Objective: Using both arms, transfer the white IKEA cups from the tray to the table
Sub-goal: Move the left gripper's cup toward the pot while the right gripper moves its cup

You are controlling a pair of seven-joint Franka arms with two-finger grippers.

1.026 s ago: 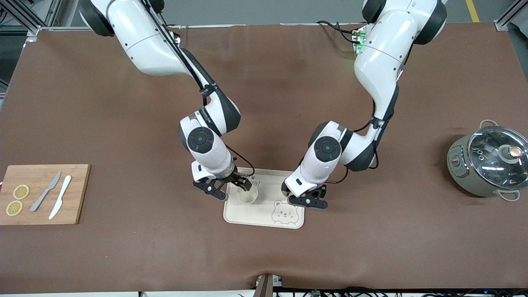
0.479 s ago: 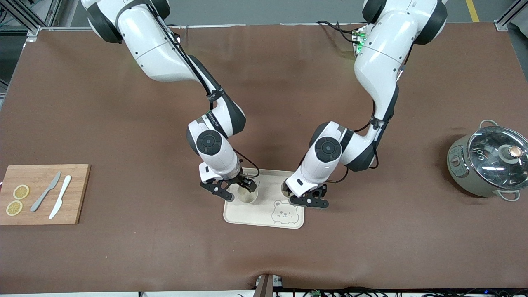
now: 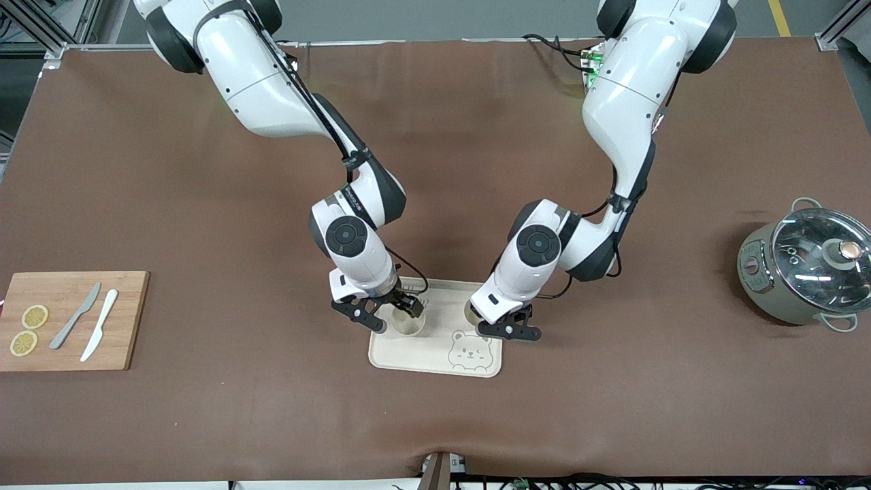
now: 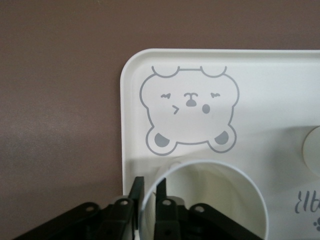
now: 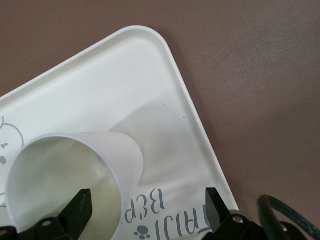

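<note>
Low in the centre of the front view, a cream bear-printed tray (image 3: pixel 435 361) (image 4: pixel 280 90) (image 5: pixel 125 75) lies on the brown table (image 3: pixel 612 408), and both arms reach down to it. The right claw (image 3: pixel 384 314) (image 5: pixel 147 205) is spread wide at the tray's corner toward the right arm's end. One finger dips inside the mouth of the first cup (image 3: pixel 408 325) (image 5: pixel 65 180) and the other finger stands well apart outside it, so nothing is clamped. This white IKEA cup stands upright on the tray next to the printed lettering. The left claw (image 3: pixel 509 331) (image 4: pixel 149 192) is at the tray's edge toward the left arm's end, its two fingers nearly together, pinching the rim wall of the second cup (image 3: pixel 469 312) (image 4: pixel 210 200) between them. That cup sits over the tray just above the bear drawing (image 3: pixel 471 352) (image 4: pixel 189 110) in the front view, mostly hidden under the wrist; I cannot tell whether its base touches the tray. At the table's edge toward the right arm's end is a wooden cutting board (image 3: pixel 126 320) with two lemon slices (image 3: pixel 28 329) and two knives (image 3: pixel 87 324). A grey-green glass-lidded pot (image 3: pixel 803 272) stands toward the left arm's end.
</note>
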